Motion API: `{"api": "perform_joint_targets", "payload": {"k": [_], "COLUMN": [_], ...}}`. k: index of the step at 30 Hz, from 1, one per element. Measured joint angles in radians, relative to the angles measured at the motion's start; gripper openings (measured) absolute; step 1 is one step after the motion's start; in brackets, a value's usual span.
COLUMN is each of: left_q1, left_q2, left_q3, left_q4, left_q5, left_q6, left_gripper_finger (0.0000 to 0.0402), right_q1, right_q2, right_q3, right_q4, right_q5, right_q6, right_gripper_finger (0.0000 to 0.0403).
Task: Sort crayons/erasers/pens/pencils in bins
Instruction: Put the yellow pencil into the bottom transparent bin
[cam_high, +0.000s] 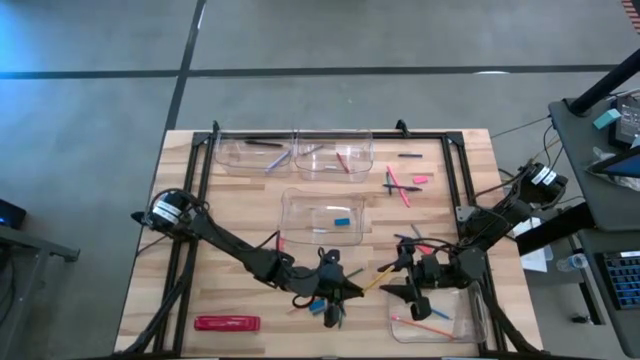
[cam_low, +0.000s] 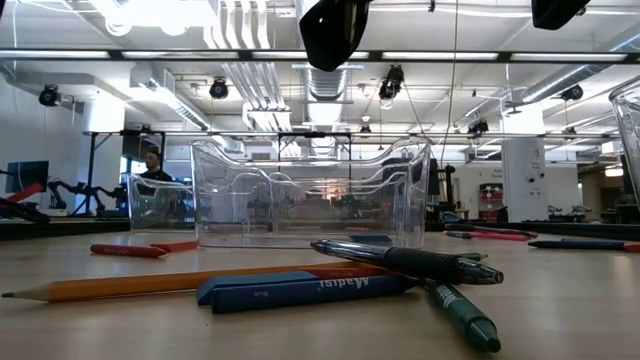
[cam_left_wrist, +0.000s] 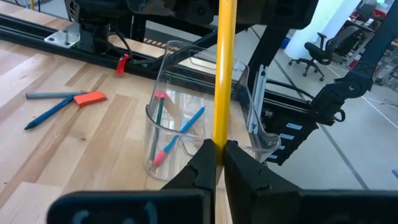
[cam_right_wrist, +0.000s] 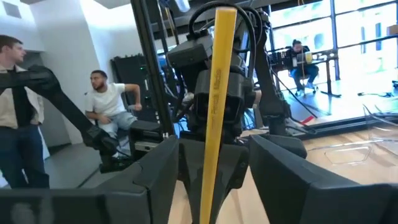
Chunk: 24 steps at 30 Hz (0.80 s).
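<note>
Clearly, we see the yellow pencil (cam_high: 378, 279) held above the tabletop between the two arms, its long axis running from the left gripper (cam_high: 345, 290) toward the right gripper (cam_high: 408, 290). In the left wrist view the left gripper's fingers (cam_left_wrist: 202, 167) are clamped tight on the pencil's near end, and the shaft points away over the front-right bin (cam_left_wrist: 186, 134), which holds an orange, a green and a blue pencil. In the right wrist view the pencil stands between the right gripper's fingers (cam_right_wrist: 158, 171), which are spread wide apart with a gap on each side of the shaft. We see the middle bin (cam_high: 325, 215) with a blue eraser (cam_high: 342, 221) inside, and a blue crayon (cam_low: 300, 290) lying flat beside an orange pencil (cam_low: 190, 283) in the low view.
</note>
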Motion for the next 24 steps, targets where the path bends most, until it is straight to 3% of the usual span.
{"api": "perform_joint_targets", "payload": {"k": [13,24], "left_q1": [0.0,0.0], "left_q2": [0.0,0.0], "left_q3": [-0.019,-0.028], "left_q4": [-0.002,0.0], "left_q5": [0.0,0.0], "left_q6": [-0.028,-0.052], "left_gripper_finger": [0.0,0.0], "right_q1": [0.0,0.0], "right_q2": [0.0,0.0], "right_q3": [0.0,0.0], "right_q4": [-0.002,-0.013], "right_q5": [0.0,0.003], "right_q6": [-0.003,-0.004], "right_gripper_finger": [0.01,0.0084]}}
